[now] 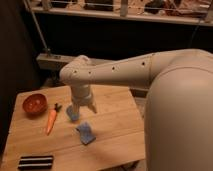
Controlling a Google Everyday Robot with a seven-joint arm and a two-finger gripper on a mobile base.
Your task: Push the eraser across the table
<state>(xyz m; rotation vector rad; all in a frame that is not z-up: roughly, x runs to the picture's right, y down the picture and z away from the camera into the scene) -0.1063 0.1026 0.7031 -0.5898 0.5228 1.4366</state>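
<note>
The eraser (35, 161) is a flat black block with a lighter stripe. It lies at the front left corner of the light wooden table (115, 125). My gripper (83, 107) hangs from the white arm over the middle of the table, far behind and to the right of the eraser, high above a small blue spongy piece (73, 114). It is not touching the eraser.
An orange carrot (51, 120) lies left of the gripper, and a red-orange bowl (34, 104) stands at the back left. A second blue spongy piece (86, 133) lies in front of the gripper. My large white arm body fills the right side.
</note>
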